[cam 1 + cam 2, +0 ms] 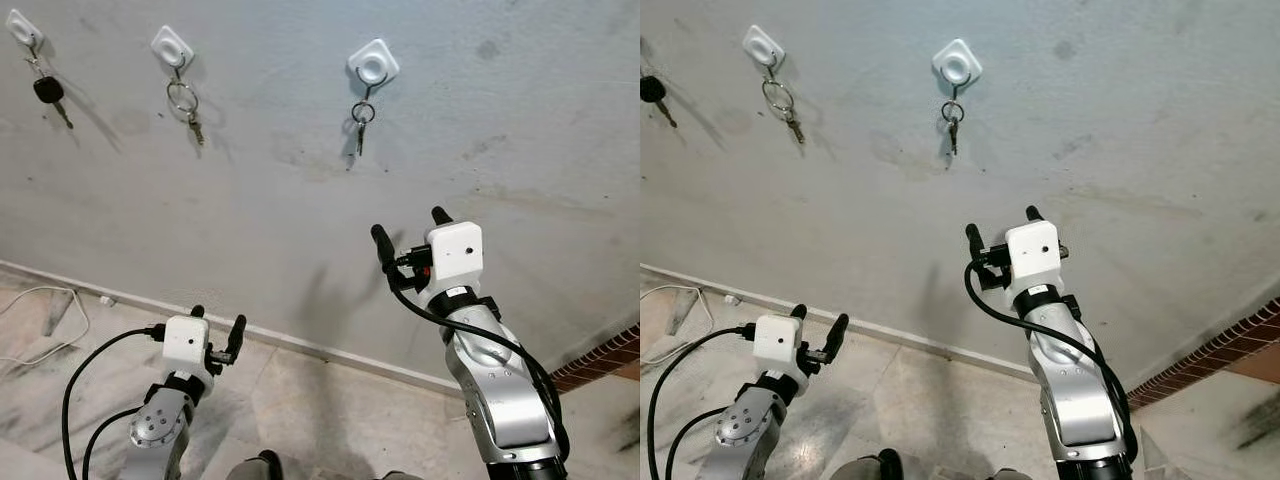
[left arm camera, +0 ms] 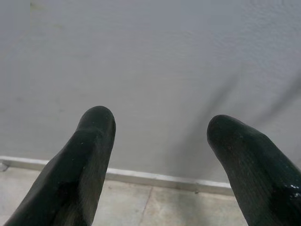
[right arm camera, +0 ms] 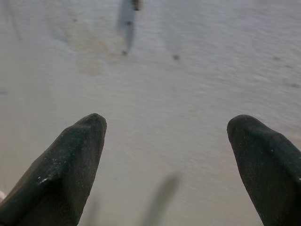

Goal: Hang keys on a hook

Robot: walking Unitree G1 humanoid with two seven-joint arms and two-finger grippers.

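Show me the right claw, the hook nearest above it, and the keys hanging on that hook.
right claw (image 1: 412, 229), left eye view, the gap midway between its fingertips.
hook (image 1: 374, 64), left eye view, middle of the white plate.
keys (image 1: 361, 125), left eye view, the key just under the ring.

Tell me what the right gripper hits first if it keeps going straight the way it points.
Most likely the bare grey wall, below the keys hanging on the white hook. The right gripper is open and empty, aimed at plaster; depth is uncertain.
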